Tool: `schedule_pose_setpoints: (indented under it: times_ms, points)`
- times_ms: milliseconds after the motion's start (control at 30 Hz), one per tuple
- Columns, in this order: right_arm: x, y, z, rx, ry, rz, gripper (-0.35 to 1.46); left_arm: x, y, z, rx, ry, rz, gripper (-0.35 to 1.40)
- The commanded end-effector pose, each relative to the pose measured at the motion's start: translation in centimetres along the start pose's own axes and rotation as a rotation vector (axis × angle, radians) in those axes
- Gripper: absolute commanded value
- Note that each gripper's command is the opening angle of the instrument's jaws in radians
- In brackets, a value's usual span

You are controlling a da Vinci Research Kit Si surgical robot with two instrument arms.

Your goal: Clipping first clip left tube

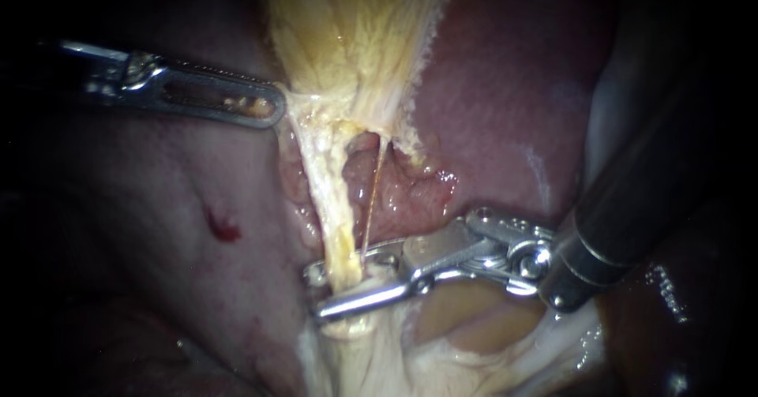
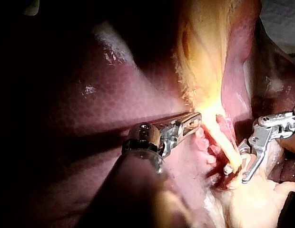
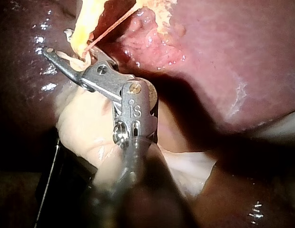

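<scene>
Our right instrument (image 1: 339, 279) holds its pincer parted astride the left tube (image 1: 332, 200) at lower centre, a thin strand (image 1: 376, 184) just beside. Our left instrument (image 1: 271, 111), upper left, pinches yellow tissue (image 1: 347, 42).

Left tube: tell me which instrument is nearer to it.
Right. The right instrument straddles the left tube with open jaws; the left instrument sits higher, beside the gallbladder.

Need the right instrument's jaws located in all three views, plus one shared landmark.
Endoscope view: right instrument jaws at lower centre, open astride the yellow tube.
Left wrist view: right instrument ahead of the left instrument, across the tube from it.
Right wrist view: right instrument jaws ahead of its own shaft, tube between them.
Shared landmark: the yellow tube.
</scene>
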Motion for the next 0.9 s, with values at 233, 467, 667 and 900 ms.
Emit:
schedule_pose_setpoints:
  times_ms: [233,467,667,900]
  points:
    - [0.0,0.0,0.0,0.0,0.0,-0.006,0.2,0.0,0.0,0.0,0.0,0.0,0.0,-0.35]
    - [0.0,0.01,0.01,0.0,0.0,-0.029,0.37,0.0,0.0,0.0,0.0,0.0,0.0,-0.35]
    - [-0.01,0.06,0.04,-0.028,0.011,-0.049,0.5,0.0,0.0,-0.01,0.0,0.0,0.0,-0.35]
    - [-0.02,0.06,0.01,-0.027,0.01,-0.078,0.5,0.0,0.0,-0.01,0.0,0.0,0.0,-0.35]
